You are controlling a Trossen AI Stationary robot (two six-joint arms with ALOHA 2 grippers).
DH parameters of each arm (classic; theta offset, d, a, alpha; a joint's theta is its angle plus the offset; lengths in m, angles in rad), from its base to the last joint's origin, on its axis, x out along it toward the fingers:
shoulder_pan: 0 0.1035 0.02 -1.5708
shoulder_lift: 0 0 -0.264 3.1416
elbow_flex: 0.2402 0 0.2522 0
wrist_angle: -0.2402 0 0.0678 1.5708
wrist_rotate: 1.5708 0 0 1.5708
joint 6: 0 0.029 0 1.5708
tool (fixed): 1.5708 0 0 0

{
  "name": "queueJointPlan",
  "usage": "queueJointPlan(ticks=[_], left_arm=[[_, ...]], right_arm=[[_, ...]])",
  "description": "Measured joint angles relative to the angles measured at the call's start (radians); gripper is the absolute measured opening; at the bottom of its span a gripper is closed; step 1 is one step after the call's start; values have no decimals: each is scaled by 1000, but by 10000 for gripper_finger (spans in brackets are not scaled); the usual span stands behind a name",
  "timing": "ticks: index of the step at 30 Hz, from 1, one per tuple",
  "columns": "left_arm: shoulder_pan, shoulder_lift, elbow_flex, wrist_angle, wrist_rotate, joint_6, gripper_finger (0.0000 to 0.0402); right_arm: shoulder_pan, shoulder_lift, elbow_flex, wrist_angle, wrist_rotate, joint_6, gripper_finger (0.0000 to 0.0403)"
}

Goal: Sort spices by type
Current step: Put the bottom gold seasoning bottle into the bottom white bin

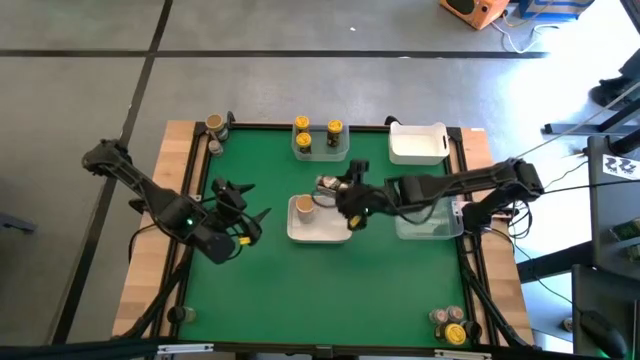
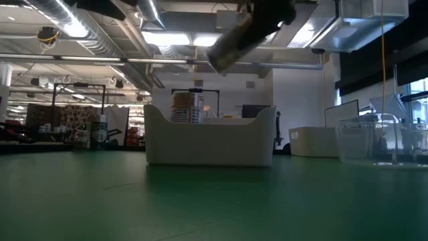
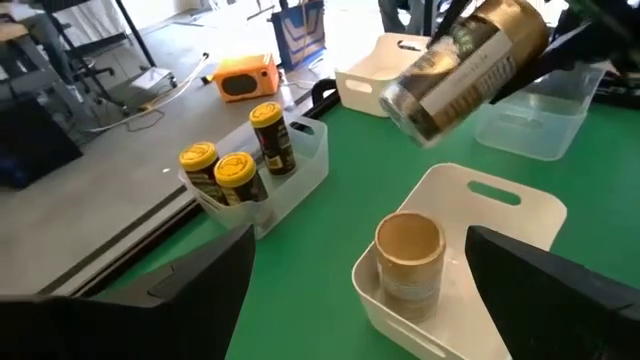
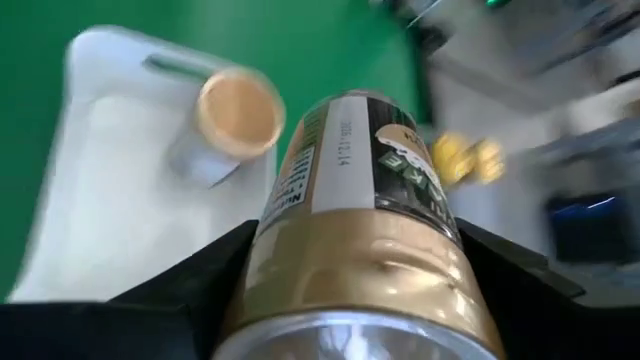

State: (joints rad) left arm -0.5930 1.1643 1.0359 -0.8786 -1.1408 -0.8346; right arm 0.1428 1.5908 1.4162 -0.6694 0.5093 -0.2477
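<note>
Right fingers (image 4: pixel 350 290): clamped on gold-labelled spice jar (image 3: pixel 465 65), tilted above white tub (image 1: pixel 322 232)
Left fingers (image 1: pixel 250 226): spread wide, nothing between

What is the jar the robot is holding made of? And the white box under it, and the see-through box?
The jar in the right pincer looks like clear plastic or glass with a shiny gold printed label; which one, I cannot tell. The white box looks like smooth matt plastic, with a moulded handle slot. The see-through box seems thin clear plastic: the table shows through it.
</note>
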Motion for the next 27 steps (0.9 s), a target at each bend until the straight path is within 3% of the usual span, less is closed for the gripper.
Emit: queueJointPlan(ticks=[3,9,15,19,27], left_arm=[[0,14,0,-4,0,6,345],[17,18,0,-4,1,103,345],[45,18,0,1,-1,156,345],[87,18,0,9,-12,180,345],[176,32,-1,46,-22,170,345]], right_arm=[[-47,0,22,-102,-96,89,291],[-141,30,24,-116,-321,178,291],[-157,104,25,-170,-467,239,292],[-155,151,25,-205,-521,304,292],[-157,217,25,-141,-506,362,292]])
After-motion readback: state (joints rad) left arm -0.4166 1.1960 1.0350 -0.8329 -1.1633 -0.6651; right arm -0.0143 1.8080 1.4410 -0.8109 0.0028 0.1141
